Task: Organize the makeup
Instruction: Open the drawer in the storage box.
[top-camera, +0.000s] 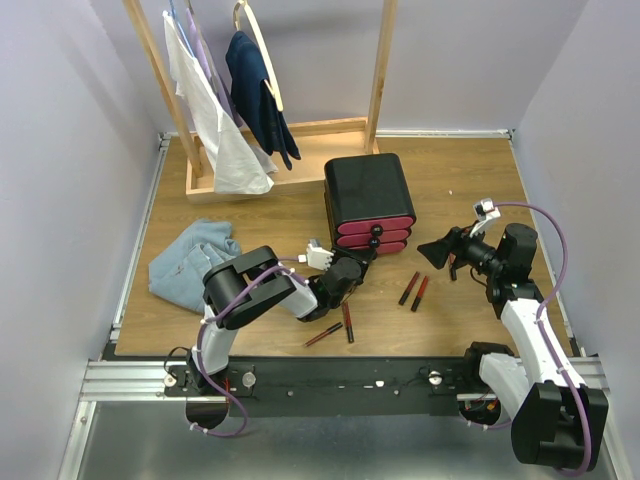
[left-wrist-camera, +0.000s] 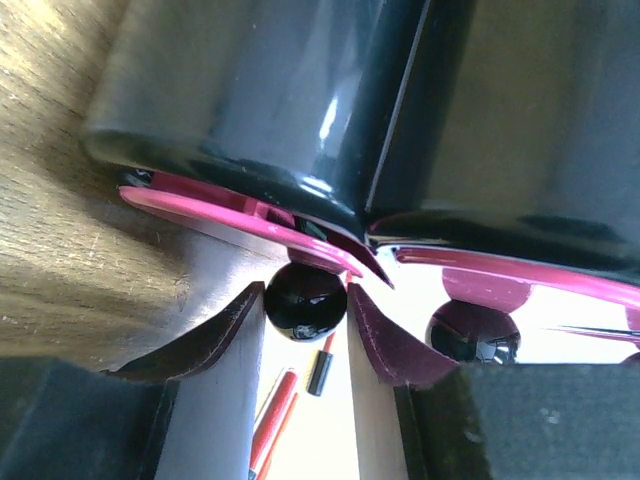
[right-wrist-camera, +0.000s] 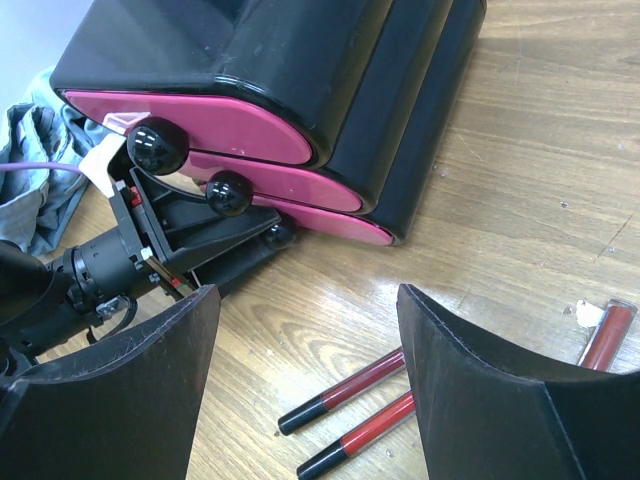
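A black box (top-camera: 368, 190) with three pink drawers stands mid-table. My left gripper (top-camera: 362, 258) lies low at its front, fingertips (left-wrist-camera: 243, 310) pressed on either side of the bottom drawer's round black knob (left-wrist-camera: 306, 305), which also shows in the right wrist view as the lowest knob (right-wrist-camera: 278, 235). Slim red-black lip tubes lie on the wood: two (top-camera: 409, 288) right of the box, two (top-camera: 348, 322) near the front edge. My right gripper (top-camera: 432, 250) hovers open above the right pair (right-wrist-camera: 345, 390), nothing between its fingers (right-wrist-camera: 150, 370).
A crumpled light blue cloth (top-camera: 192, 262) lies left of the left arm. A wooden rack (top-camera: 265, 180) with hanging clothes stands at the back left. One more lip tube (right-wrist-camera: 605, 335) lies just right of my right gripper. Walls close in on both sides.
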